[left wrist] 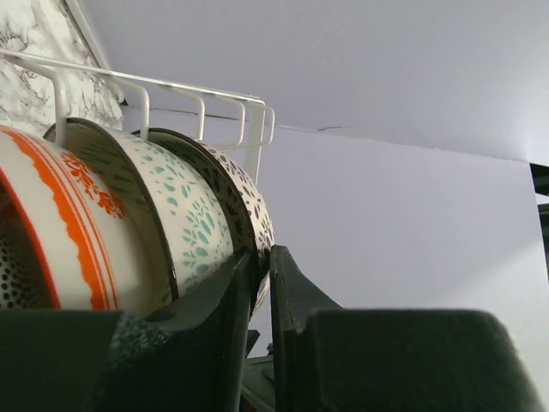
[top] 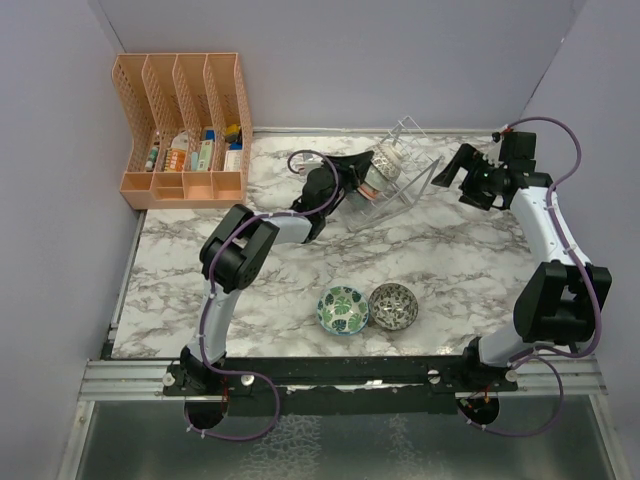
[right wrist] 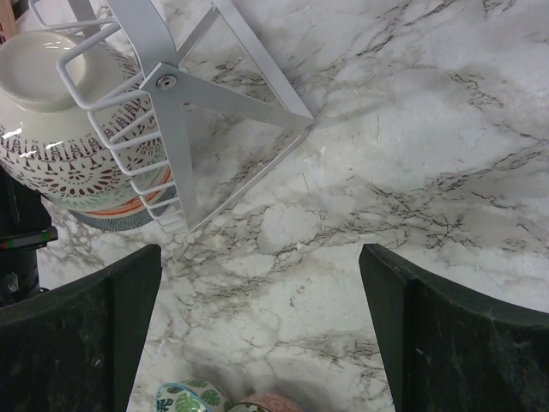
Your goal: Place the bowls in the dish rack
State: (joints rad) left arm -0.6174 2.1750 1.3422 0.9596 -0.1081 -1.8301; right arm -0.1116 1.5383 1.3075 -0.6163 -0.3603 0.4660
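The white wire dish rack (top: 400,190) stands at the back middle of the table with four bowls on edge in its slots: a grey dotted one, an orange-banded one (left wrist: 77,223), a teal-speckled one (left wrist: 189,215) and a dark speckled one (left wrist: 250,202). My left gripper (top: 366,172) reaches into the rack. Its jaws (left wrist: 264,257) are a narrow slit apart around the dark bowl's rim, and I cannot see whether they press on it. My right gripper (top: 452,170) hovers wide open and holds nothing just right of the rack (right wrist: 197,94). A teal-green leaf bowl (top: 343,309) and a brown-grey bowl (top: 393,306) sit side by side near the front.
An orange slotted organizer (top: 185,130) holding small items stands at the back left corner. Purple walls close in the table on the left, back and right. The two loose bowls sit between the arm bases, the teal-green bowl (right wrist: 184,399) showing low in the right wrist view.
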